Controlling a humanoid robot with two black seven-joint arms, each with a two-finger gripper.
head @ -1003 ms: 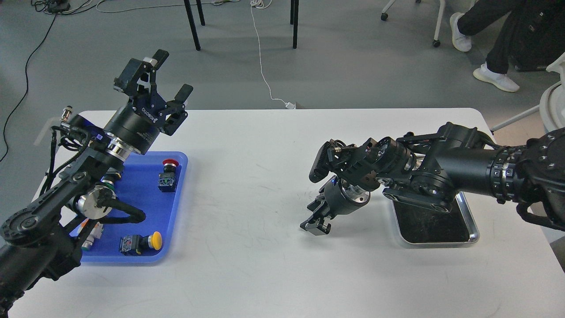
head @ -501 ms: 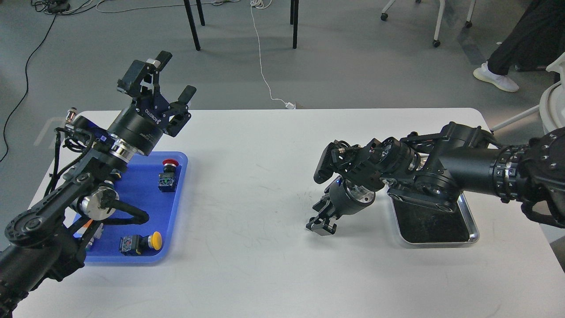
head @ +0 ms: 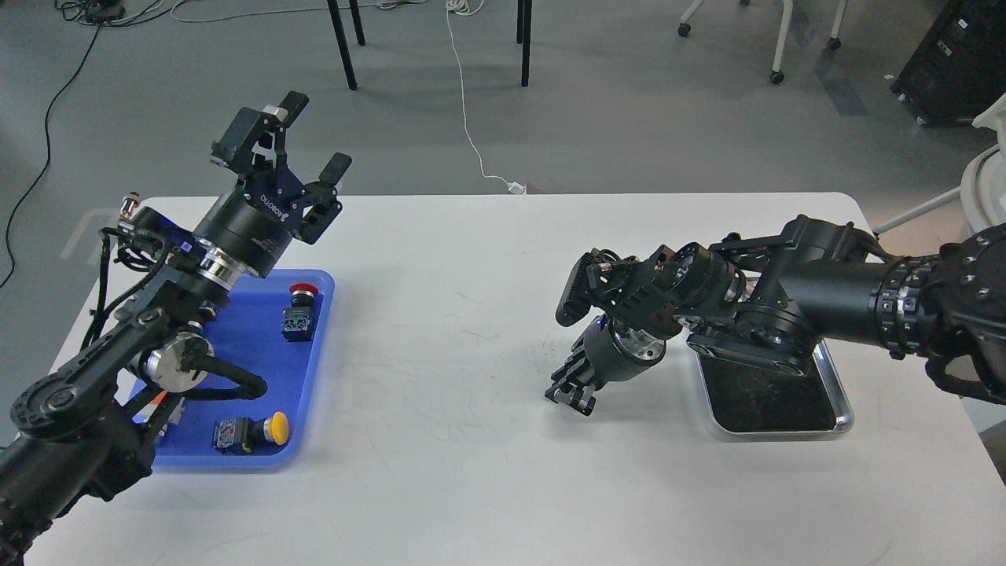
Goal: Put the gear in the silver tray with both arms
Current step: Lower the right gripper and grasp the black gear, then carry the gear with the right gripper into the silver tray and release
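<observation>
My left gripper (head: 302, 145) has its fingers (head: 334, 167) spread wide apart with nothing between them, lifted high and pointing away from me above the far edge of the blue tray (head: 314, 369). I judge it is held up there out of the way while my right arm works. My right gripper (head: 572, 395) points down at the worktop (head: 440, 456), just left of the silver tray (head: 845, 417); it is dark and seen nearly end-on, so I cannot tell whether its fingers are apart or together, and I see nothing in them.

In the blue tray lie a red-capped button (head: 301, 312) near the far right side and a yellow-capped button (head: 253, 431) near the front; my left arm hides more parts on the tray's left. I see nothing I would call a gear; it is probably a small part hidden at my right gripper's fingertips.

The silver tray sits at the right, its dark bottom bare as far as my right forearm lets me see. I would guess the right gripper is down mid-worktop to pick up the gear and take it to the silver tray. The task looks barely begun.
</observation>
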